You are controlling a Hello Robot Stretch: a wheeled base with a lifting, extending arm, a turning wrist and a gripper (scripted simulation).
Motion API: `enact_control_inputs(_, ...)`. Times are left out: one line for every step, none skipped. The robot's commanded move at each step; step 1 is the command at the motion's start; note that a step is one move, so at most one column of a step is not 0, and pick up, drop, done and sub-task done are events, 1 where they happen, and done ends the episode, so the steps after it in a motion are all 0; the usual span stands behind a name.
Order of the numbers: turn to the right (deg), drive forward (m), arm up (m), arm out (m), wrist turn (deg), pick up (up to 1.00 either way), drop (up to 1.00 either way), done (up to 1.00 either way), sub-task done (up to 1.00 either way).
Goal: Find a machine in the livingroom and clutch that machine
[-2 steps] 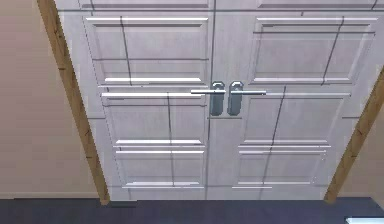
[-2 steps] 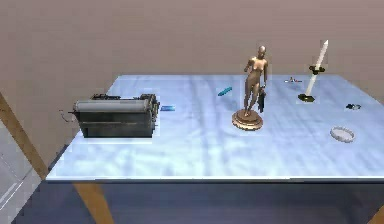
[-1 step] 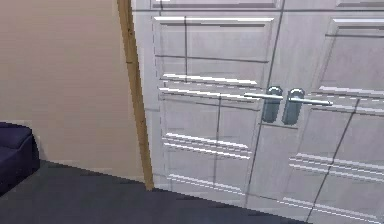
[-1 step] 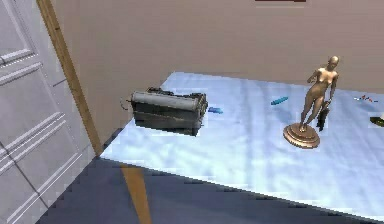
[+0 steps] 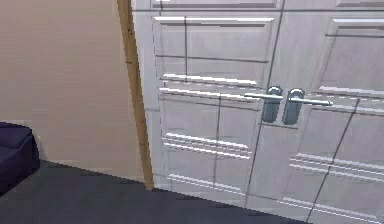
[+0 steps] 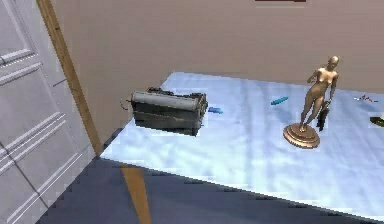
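A dark grey boxy machine (image 6: 169, 109) with a slotted top stands on a pale blue-white table (image 6: 240, 150) in the arm side view, near the table's left end and close to the beige wall.
A bronze statue of a figure (image 6: 315, 102) stands on the table's right part, a small dark thing (image 6: 326, 117) beside it and small blue things (image 6: 278, 101) near. White double doors (image 5: 250, 100) with metal handles (image 5: 282, 101) and a wooden frame (image 5: 136, 90) stand ahead. A dark blue seat (image 5: 14, 155) sits low at the left.
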Motion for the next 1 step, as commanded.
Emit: enact_control_inputs(0.0, 0.0, 0.38, 0.0, 0.0, 0.0, 0.0, 0.0, 0.0)
